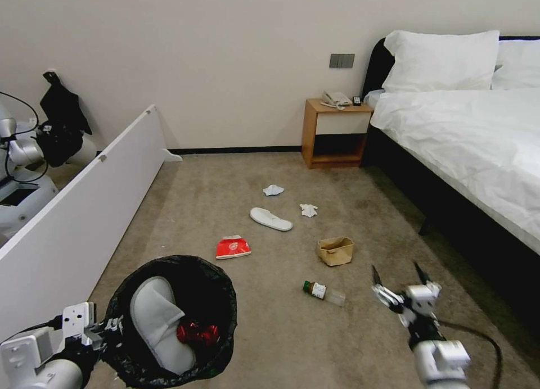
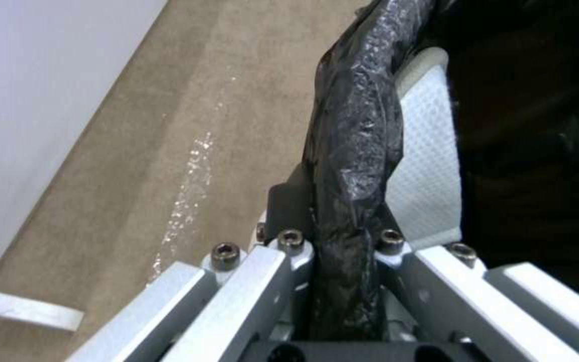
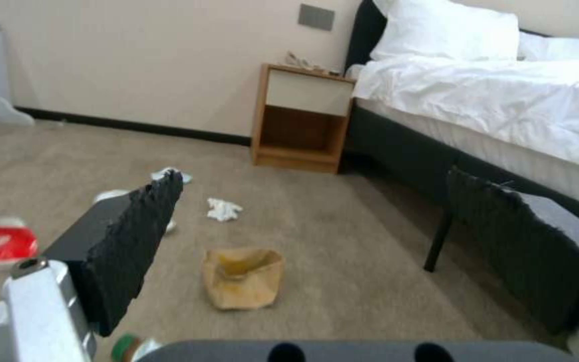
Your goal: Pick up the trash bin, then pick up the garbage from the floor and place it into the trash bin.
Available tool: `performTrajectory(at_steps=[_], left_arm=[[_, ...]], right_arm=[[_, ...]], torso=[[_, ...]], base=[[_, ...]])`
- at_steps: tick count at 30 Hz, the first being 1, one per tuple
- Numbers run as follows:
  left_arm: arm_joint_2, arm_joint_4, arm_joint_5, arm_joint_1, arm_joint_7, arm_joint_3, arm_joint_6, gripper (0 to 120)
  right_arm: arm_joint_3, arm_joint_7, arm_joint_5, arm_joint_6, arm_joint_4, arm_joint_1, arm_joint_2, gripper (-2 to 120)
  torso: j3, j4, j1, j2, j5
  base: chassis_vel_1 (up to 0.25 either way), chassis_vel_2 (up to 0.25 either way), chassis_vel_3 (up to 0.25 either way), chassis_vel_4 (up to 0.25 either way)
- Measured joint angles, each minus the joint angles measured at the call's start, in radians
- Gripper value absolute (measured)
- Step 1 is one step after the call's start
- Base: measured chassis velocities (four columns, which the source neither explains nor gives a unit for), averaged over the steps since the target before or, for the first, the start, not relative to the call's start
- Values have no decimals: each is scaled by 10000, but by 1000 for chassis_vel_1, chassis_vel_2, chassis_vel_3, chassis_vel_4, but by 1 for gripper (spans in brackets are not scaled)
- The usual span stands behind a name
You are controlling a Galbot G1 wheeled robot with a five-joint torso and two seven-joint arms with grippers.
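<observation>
Head view gave you the left hand (image 1: 104, 327) low on the left, pinched on the bag-lined rim of the trash bin (image 1: 225, 299), which already carried a white slipper (image 1: 154, 321) and a crushed red can (image 1: 197, 333). Your right hand (image 1: 400, 281) hung spread and empty above the floor (image 1: 270, 344), near the clear bottle (image 1: 324, 292). Farther off on the carpet lay the brown paper bag (image 1: 335, 250), the red snack packet (image 1: 232, 247), a second slipper (image 1: 270, 218) and two tissues (image 1: 308, 210). By my judgement you were midway through the collecting; the bottle looked the nearest target, calling for a lowered, centred approach. Left wrist view showed the left hand's fingers (image 2: 289, 211) pressed on the black bag's folded rim (image 2: 353, 151), with the slipper just inside. Right wrist view showed the two dark pads (image 3: 135, 236) well apart, the paper bag (image 3: 243, 276) between them on the carpet, beyond it a tissue (image 3: 224, 208). Around you stood a bed (image 1: 467, 136), a wooden nightstand (image 1: 332, 133) against the wall and a white panel (image 1: 84, 209) on the left.
</observation>
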Motion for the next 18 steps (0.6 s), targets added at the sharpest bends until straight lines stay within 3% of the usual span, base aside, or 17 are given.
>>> performTrajectory(at_steps=[7, 18], left_arm=[[-33, 0, 19, -46, 43, 100, 0, 3], [-174, 2, -19, -85, 57, -72, 0, 3]], right_arm=[[138, -443, -497, 555, -107, -763, 732, 100], [281, -674, -314, 497, -97, -831, 469, 100]], torso=[[1, 2, 0, 0, 2], [1, 2, 0, 0, 2]], base=[[0, 0, 0, 0], [0, 0, 0, 0]])
